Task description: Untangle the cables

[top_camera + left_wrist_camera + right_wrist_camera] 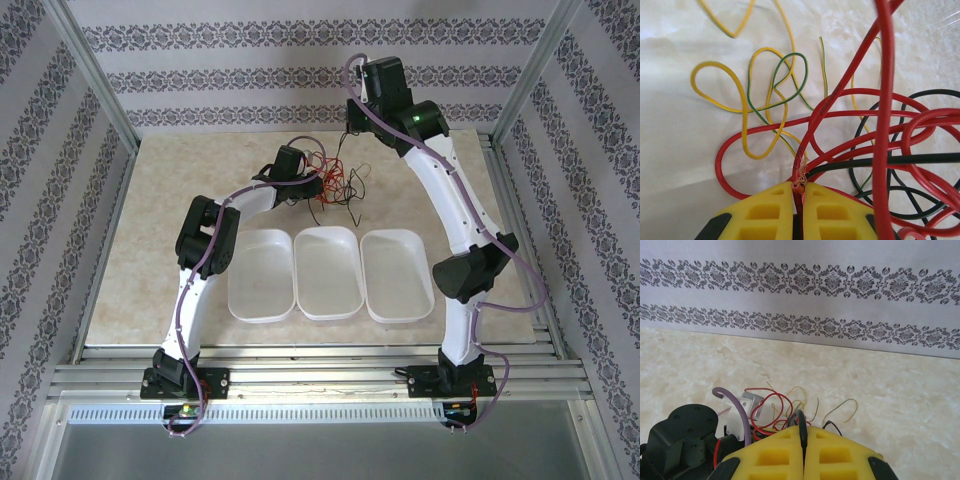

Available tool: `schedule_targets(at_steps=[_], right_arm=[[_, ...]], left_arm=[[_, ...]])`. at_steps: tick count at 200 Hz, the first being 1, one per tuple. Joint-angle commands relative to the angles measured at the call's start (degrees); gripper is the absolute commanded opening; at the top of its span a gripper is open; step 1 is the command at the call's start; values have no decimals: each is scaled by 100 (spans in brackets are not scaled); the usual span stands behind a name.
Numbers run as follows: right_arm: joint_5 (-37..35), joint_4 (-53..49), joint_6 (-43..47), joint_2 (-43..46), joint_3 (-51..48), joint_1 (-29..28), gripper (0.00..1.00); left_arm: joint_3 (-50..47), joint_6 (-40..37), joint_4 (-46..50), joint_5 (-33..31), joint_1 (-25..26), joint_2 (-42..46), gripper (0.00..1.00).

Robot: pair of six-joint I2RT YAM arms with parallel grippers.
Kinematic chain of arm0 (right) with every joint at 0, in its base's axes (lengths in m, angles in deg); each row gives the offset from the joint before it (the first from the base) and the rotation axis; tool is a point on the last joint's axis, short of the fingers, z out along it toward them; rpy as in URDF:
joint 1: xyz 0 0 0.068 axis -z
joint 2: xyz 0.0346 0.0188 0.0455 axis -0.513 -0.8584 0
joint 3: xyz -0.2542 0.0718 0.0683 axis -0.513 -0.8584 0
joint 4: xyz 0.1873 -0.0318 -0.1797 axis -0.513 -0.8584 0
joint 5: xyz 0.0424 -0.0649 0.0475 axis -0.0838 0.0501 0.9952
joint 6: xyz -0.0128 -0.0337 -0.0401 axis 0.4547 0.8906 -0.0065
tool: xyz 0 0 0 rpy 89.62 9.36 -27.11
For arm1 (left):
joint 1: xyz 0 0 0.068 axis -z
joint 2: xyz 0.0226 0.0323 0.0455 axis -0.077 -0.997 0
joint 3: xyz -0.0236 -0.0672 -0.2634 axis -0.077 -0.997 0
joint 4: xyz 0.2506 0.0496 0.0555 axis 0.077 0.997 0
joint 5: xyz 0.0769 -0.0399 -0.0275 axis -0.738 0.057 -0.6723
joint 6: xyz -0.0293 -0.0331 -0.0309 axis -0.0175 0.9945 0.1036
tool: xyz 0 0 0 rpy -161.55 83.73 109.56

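surface: beige marbled table [180, 260], patterned wallpaper walls [300, 80] | containers: middle tray [328, 275] between two matching white trays [262, 285] | cables [335, 185]: tangled heap just behind middle tray | left gripper [798, 187]: pinched on red cable [850, 92] end | right gripper [801, 427]: raised behind middle tray, clamped on black cable [800, 415]

Cables [335, 187]: thin red, black and yellow wires, tangled in loose loops, one red end in my left gripper [798, 187].

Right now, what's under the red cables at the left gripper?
Black cables run beneath the red cables, on the bare table. Their crossings are covered, so the full paths can't be traced.
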State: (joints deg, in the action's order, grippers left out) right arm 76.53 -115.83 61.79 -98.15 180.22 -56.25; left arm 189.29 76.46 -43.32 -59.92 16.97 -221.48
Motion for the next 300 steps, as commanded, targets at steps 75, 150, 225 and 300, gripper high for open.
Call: schedule_targets(at_steps=[75, 150, 225, 300], right_arm=[[-150, 311, 7, 262, 2, -37, 0], [-81, 271, -63, 108, 20, -20, 0], [-2, 216, -127, -27, 71, 26, 0], [160, 115, -219, -164, 255, 49, 0]], left_arm=[[-887, 1, -219, -468, -9, 1261, 42], [-1688, -450, 8, -1394, -299, 2184, 50], [-1102, -1580, 821, -2142, -415, 2310, 53], [-2115, -3829, -1689, 665, -75, 2855, 93]])
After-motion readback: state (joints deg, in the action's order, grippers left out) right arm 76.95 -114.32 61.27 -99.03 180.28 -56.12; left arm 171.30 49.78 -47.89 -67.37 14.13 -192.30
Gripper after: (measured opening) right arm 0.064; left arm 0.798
